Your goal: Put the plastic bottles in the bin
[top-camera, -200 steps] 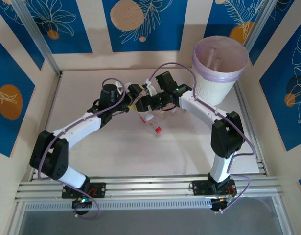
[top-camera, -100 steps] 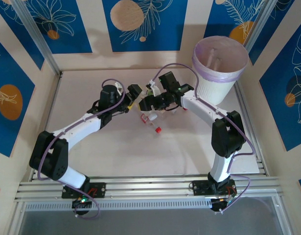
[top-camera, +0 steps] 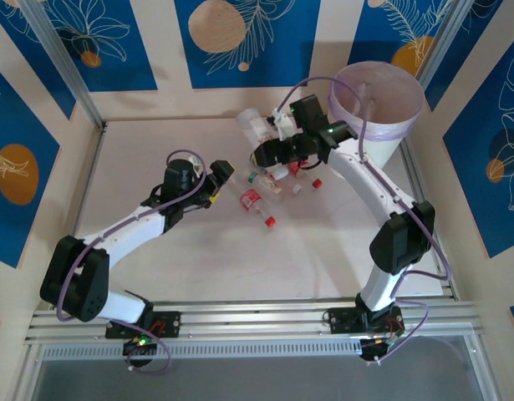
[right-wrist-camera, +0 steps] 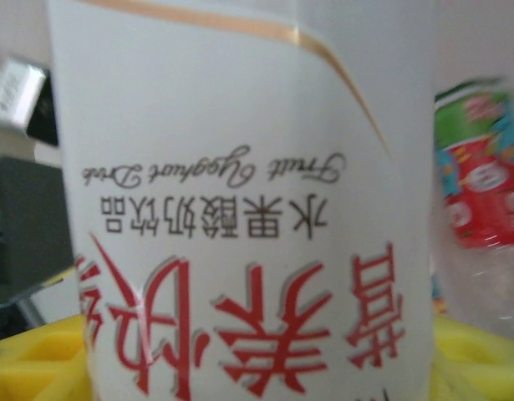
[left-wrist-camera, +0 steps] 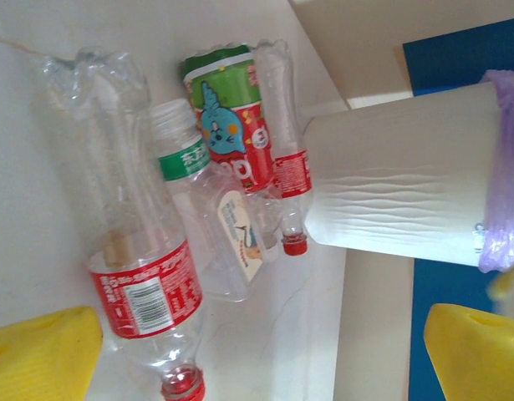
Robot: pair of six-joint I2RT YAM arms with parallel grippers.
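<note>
Two arms stretch inward; right claw (top-camera: 265,145) (near the bin (top-camera: 390,148)) grips a bottle (top-camera: 253,125).

**Bright, even light; one close-up partly blurred**

Light fell from above, bright and even, and the pale counter (top-camera: 190,259) carried only soft, faint shadows beneath the arms (top-camera: 139,221). Seen from overhead, the frame posts (top-camera: 60,67) splayed outward toward the corners. Near the left end effector (left-wrist-camera: 257,368) the clear bottles (left-wrist-camera: 144,288) were crisp, labels legible, while its yellow pads (left-wrist-camera: 39,355) were soft. At the right wrist a white-labelled bottle (right-wrist-camera: 240,209) sat so close that its print loomed large and readable, and the green-and-red label (right-wrist-camera: 482,167) behind smeared.
</note>
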